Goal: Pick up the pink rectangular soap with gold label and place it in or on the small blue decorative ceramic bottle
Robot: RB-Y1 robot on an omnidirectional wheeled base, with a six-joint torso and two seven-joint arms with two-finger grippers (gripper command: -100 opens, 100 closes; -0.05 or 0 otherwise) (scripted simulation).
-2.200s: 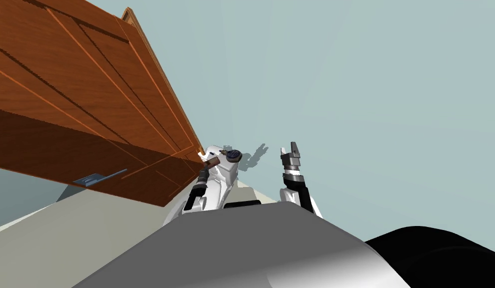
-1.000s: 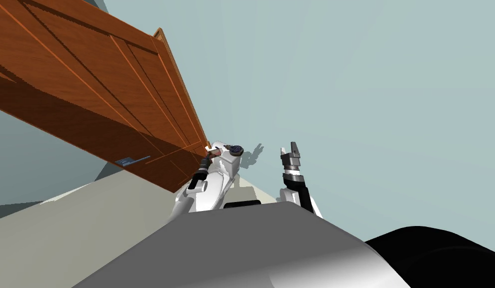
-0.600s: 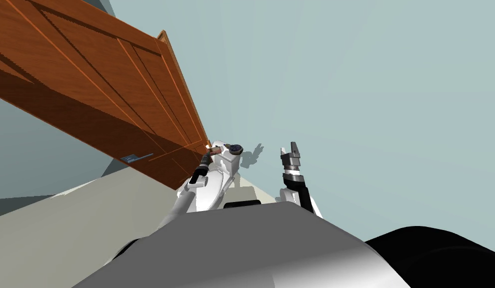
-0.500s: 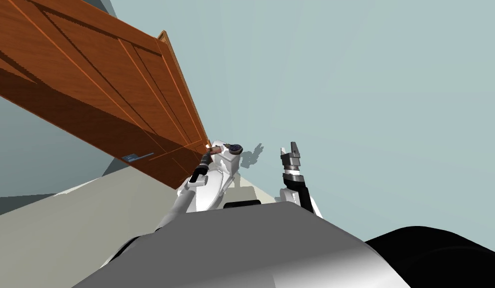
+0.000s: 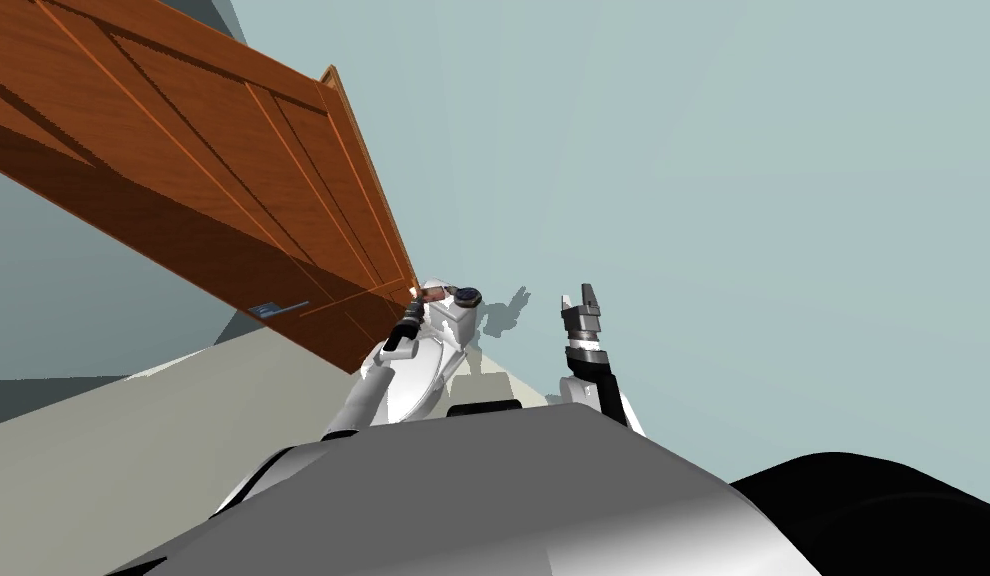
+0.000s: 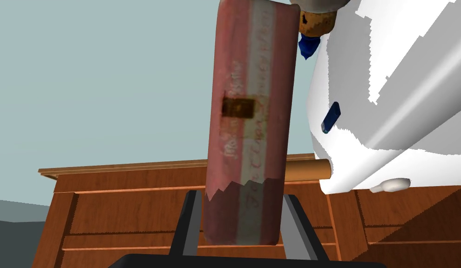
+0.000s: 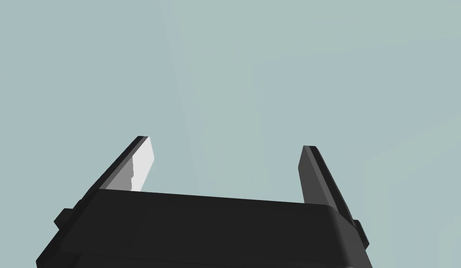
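My left gripper (image 6: 241, 195) is shut on the pink rectangular soap (image 6: 248, 121), which has a pale stripe and a small gold label and stands up between the fingers (image 6: 190, 223). Just past the soap's far end shows a bit of the blue bottle (image 6: 308, 46) with a cork-coloured part above it. In the head view the soap (image 5: 430, 293) is close beside the dark blue bottle (image 5: 469, 295), which sits on top of a white toilet-like fixture (image 5: 428, 365). My right gripper (image 5: 586, 296) is raised and open (image 7: 226, 144), with nothing in it.
An open brown wooden door (image 5: 233, 170) stands just left of the fixture, with a small blue-grey handle (image 5: 278, 307). The white fixture's body (image 6: 392, 102) is close beside the soap. A pale blue-green wall (image 5: 733, 200) lies behind. A black area (image 5: 883, 510) shows bottom right.
The whole head view has shifted, so I have moved. My left arm has stretched further out and carried the soap up next to the blue bottle. The right arm has stayed put.
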